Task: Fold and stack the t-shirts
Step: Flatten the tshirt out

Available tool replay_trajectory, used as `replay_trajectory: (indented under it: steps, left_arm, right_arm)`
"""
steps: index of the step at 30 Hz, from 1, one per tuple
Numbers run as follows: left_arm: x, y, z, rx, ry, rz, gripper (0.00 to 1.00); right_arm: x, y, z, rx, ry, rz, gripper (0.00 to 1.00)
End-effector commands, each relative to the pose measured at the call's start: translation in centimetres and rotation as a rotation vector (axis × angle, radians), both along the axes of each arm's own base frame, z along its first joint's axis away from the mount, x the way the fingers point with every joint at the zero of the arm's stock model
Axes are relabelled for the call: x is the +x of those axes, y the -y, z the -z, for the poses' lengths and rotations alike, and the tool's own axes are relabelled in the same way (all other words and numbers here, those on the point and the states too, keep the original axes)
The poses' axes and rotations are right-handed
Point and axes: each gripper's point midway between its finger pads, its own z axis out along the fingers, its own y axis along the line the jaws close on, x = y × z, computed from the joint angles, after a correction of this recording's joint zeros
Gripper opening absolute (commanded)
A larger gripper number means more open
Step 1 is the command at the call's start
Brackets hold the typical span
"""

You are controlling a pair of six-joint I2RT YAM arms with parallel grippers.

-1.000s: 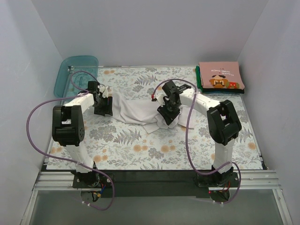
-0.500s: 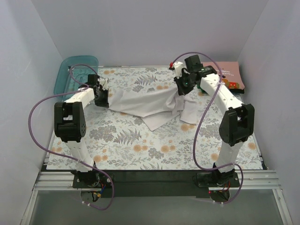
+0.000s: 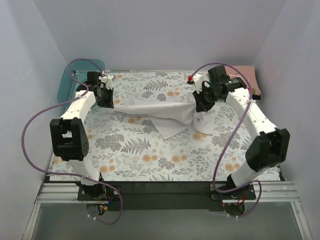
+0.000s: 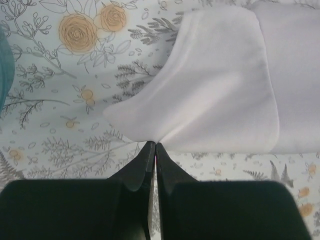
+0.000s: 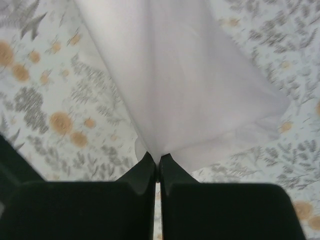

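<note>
1. Stretched out as a long, sagging band across the back half of the table (image 3: 150, 150): white t-shirt (image 3: 160, 111), held at both ends, with one loose pointed flap lying flat on the flowered cover below its middle
2. Pinched at the left end by the left tool (image 3: 106, 100), with jaws pressed tight together on a gathered corner of cloth; shown plainly from the left wrist, where the white t-shirt (image 4: 220, 85) fans out from the tip of the left tool (image 4: 153, 145)
3. Gripped at the right end by the right tool (image 3: 202, 105), likewise closed to a slit on a bunched fold; from the right wrist, white t-shirt (image 5: 175, 75) spreading away in a wide wedge from the right tool (image 5: 158, 157), with a short fold of cloth hanging under that end
4. Well apart at the back right corner: folded pink t-shirt (image 3: 247, 74), partly hidden behind the right arm; print not readable here
5. At the back left corner, just beside the left arm: translucent teal tray (image 3: 65, 87)
</note>
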Motion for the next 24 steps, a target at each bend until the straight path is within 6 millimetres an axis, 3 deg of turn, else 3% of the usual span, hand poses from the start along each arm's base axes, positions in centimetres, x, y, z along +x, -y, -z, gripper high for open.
replay_trajectory:
  steps: [1, 3, 5, 6, 8, 9, 10, 11, 12, 13, 14, 15, 16, 17, 18, 21, 22, 24]
  left_arm:
    - [-3.4, 0.0, -5.4, 0.021, 0.086, 0.099, 0.00]
    - [-3.1, -0.3, -6.2, 0.044, 0.114, 0.103, 0.00]
    - [-1.6, -0.4, -6.8, 0.049, 0.137, 0.095, 0.00]
    - [0.2, -0.3, -7.5, 0.038, 0.149, 0.081, 0.00]
    - [2.6, 0.1, -8.3, 0.007, 0.163, 0.063, 0.00]
    - [4.6, 0.5, -11.1, -0.016, 0.232, 0.065, 0.00]
    - [6.7, 1.0, -10.9, -0.054, 0.220, 0.046, 0.00]
    - [7.9, 1.1, -8.6, -0.066, 0.161, 0.043, 0.00]
    - [9.0, 1.7, -9.8, -0.091, 0.183, 0.067, 0.00]
    - [8.9, 1.7, -6.8, -0.076, 0.099, 0.085, 0.00]
    - [8.4, 1.4, -5.9, -0.053, 0.047, 0.087, 0.00]
    - [7.2, 1.0, -4.2, -0.043, -0.010, 0.090, 0.00]
    - [7.7, 0.5, -4.3, -0.043, 0.030, 0.077, 0.00]
    - [5.5, -2.0, -3.1, -0.028, 0.016, 0.019, 0.00]
    - [4.7, -2.6, -2.2, -0.001, 0.008, 0.012, 0.00]
    - [3.4, -2.4, -0.9, -0.014, -0.034, 0.006, 0.01]
    - [3.1, -2.0, -0.7, -0.030, -0.045, 0.006, 0.08]
    - [2.8, -1.7, -0.4, -0.039, -0.052, 0.004, 0.13]
  right_arm:
    - [-8.0, -0.2, -2.6, 0.112, -0.031, -0.163, 0.01]
    - [-12.6, -1.7, -1.4, 0.169, -0.127, -0.264, 0.01]
    - [-16.1, -3.5, -0.5, 0.215, -0.200, -0.367, 0.01]
    - [-19.7, -5.4, 0.3, 0.241, -0.275, -0.479, 0.01]
    - [-22.3, -7.7, 0.9, 0.256, -0.317, -0.569, 0.01]
    - [-24.7, -9.2, 1.4, 0.236, -0.330, -0.670, 0.01]
    - [-26.0, -10.9, 2.7, 0.186, -0.322, -0.741, 0.01]
    - [-26.6, -11.7, 3.3, 0.162, -0.321, -0.777, 0.01]
    - [-27.7, -12.9, 3.8, 0.135, -0.332, -0.841, 0.23]
    - [-27.9, -13.4, 3.2, 0.134, -0.332, -0.864, 0.46]
    - [-27.3, -13.6, 3.1, 0.138, -0.336, -0.858, 0.54]
    - [-24.8, -13.4, 2.2, 0.173, -0.304, -0.797, 0.57]
    - [-21.0, -12.1, 1.7, 0.216, -0.287, -0.686, 0.57]
    - [-16.3, -10.3, 2.0, 0.233, -0.271, -0.547, 0.56]
    - [-11.3, -7.8, 2.7, 0.203, -0.255, -0.383, 0.54]
    - [-6.0, -5.8, 6.8, 0.048, -0.222, -0.199, 0.53]
    - [-3.7, -5.5, 7.4, 0.029, -0.192, -0.126, 0.57]
    - [-1.5, -5.4, 7.9, 0.014, -0.170, -0.072, 0.60]
